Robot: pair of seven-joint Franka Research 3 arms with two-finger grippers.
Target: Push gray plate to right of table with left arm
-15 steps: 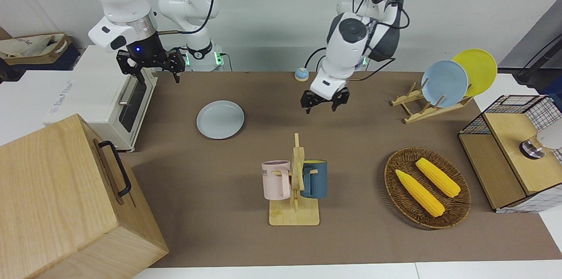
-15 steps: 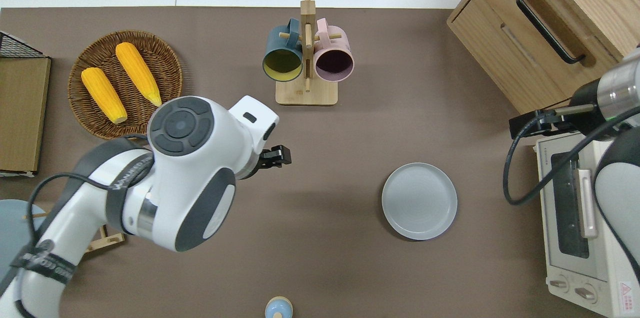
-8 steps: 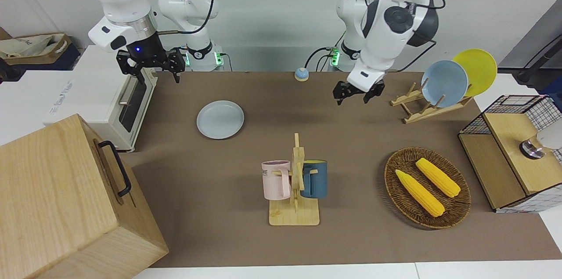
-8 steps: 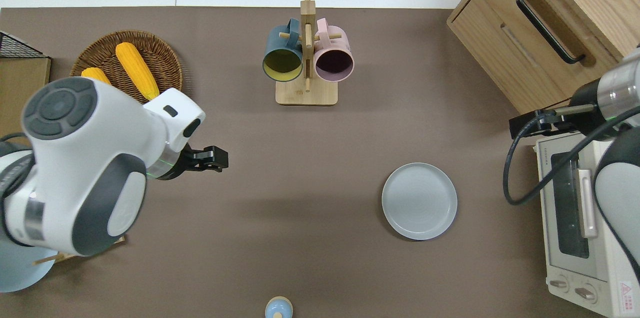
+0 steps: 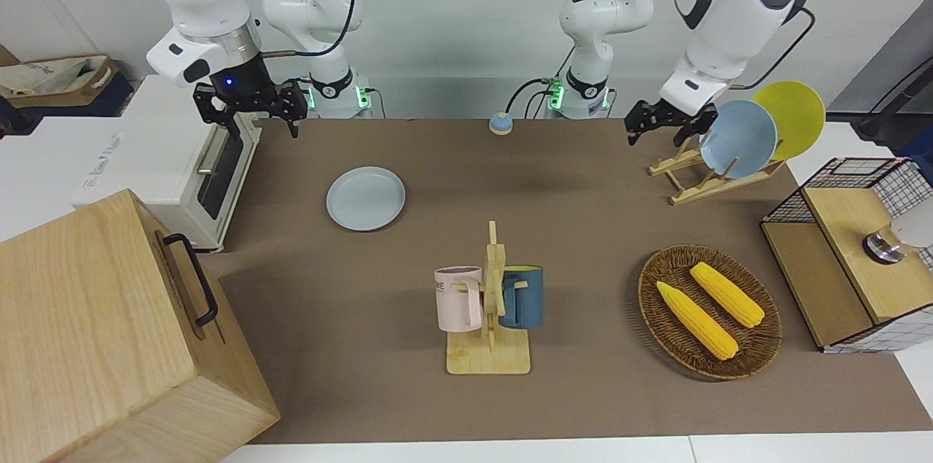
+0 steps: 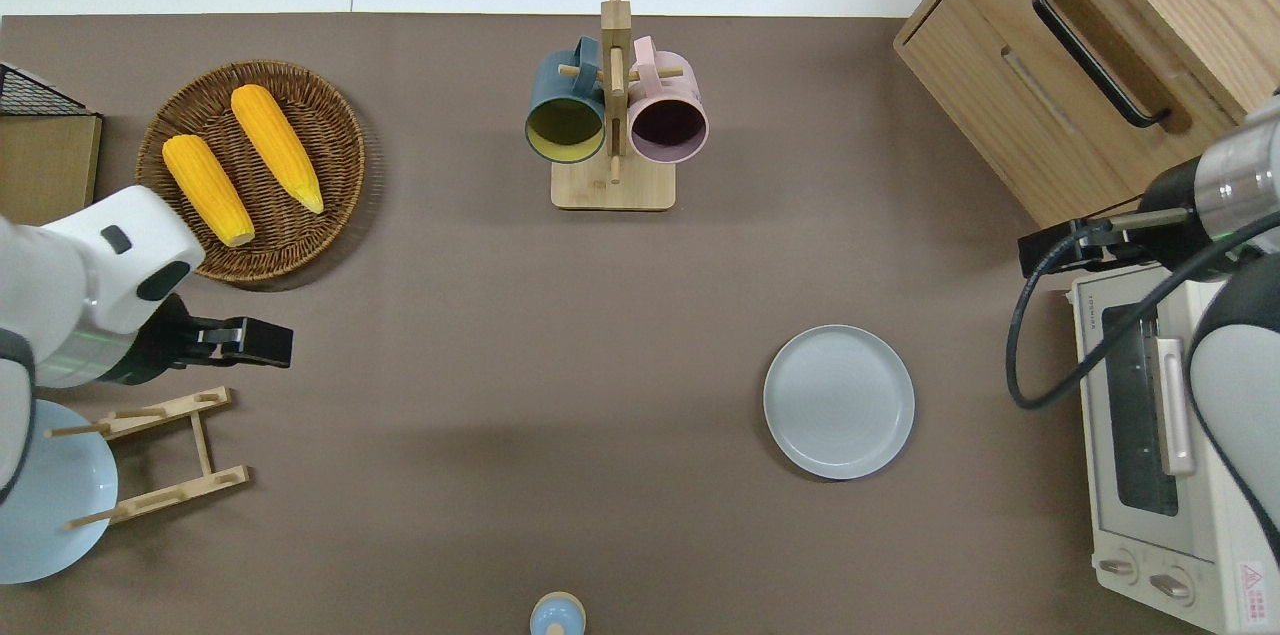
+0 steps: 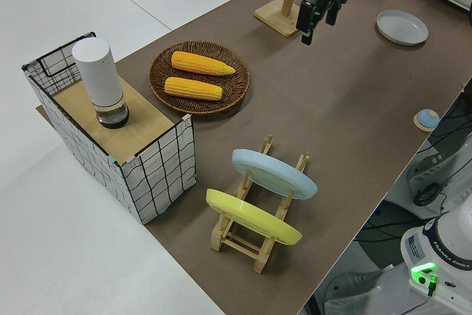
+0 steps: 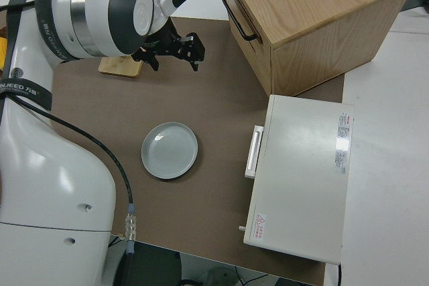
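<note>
Well, the gray plate [image 6: 838, 401] lies flat, round, pale blue-gray; left end effector [image 6: 262, 342] open.

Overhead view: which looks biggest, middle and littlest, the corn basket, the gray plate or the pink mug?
1. Corn basket, widest across.
2. Gray plate, clearly narrower.
3. Pink mug, smallest, though it hangs higher and nearer the camera, so it looks slightly bigger than it is.
</note>
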